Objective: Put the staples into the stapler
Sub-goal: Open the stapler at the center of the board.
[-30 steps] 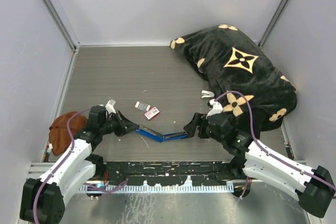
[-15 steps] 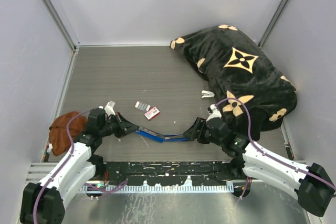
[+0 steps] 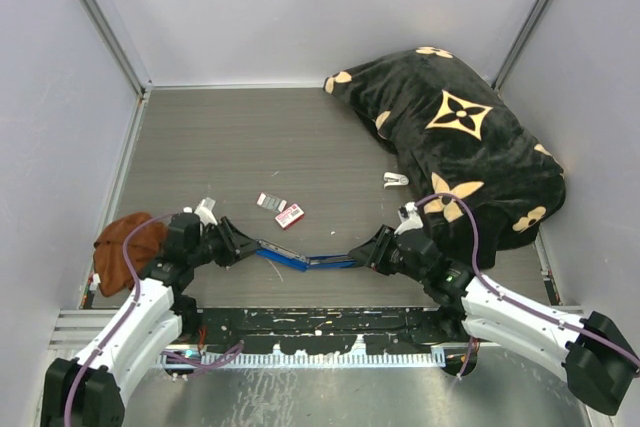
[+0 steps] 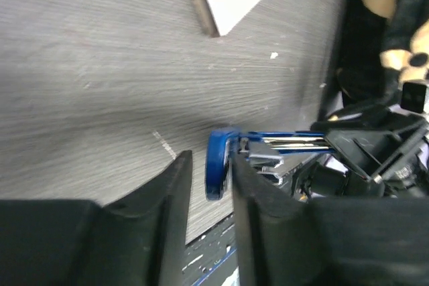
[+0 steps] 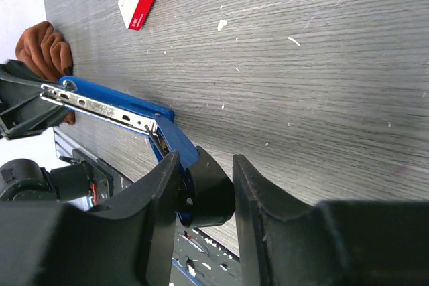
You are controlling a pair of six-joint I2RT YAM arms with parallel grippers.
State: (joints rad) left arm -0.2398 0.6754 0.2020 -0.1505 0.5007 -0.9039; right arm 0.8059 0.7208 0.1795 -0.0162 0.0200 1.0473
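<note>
Pale walls (image 3: pixel 300 7) are enclosing a grey wood-grain tabletop (image 3: pixel 300 137), with a big black patterned blanket (image 3: pixel 470 147) slumping in the far right corner and a brown cloth (image 3: pixel 125 247) bunching at the left edge. Near the front edge the stapler (image 3: pixel 305 259) is lying opened out, its long axis running left to right between the two arms, so each claw is meeting one end and neither arm is nearer than the other. The left claw (image 3: pixel 250 245) is standing narrowly apart around the blue tip, with a sliver of tabletop showing beside it, so it is not looking clamped. The right claw (image 3: pixel 362 253) is narrowing onto the stapler's black rear end, its pads seemingly pressing both sides. The silver channel is facing the back of the tabletop, where the red-and-white box (image 3: pixel 290 215) is lying, well apart from both claws but closer to the left one. A small greyish piece (image 3: pixel 271 201) is sitting just behind the box; whether it is the staples I cannot tell. Against a second ago, the right claw, then wide and short of the end, is now in and closing, the left claw is loosening, and the stapler is lying flatter.
</note>
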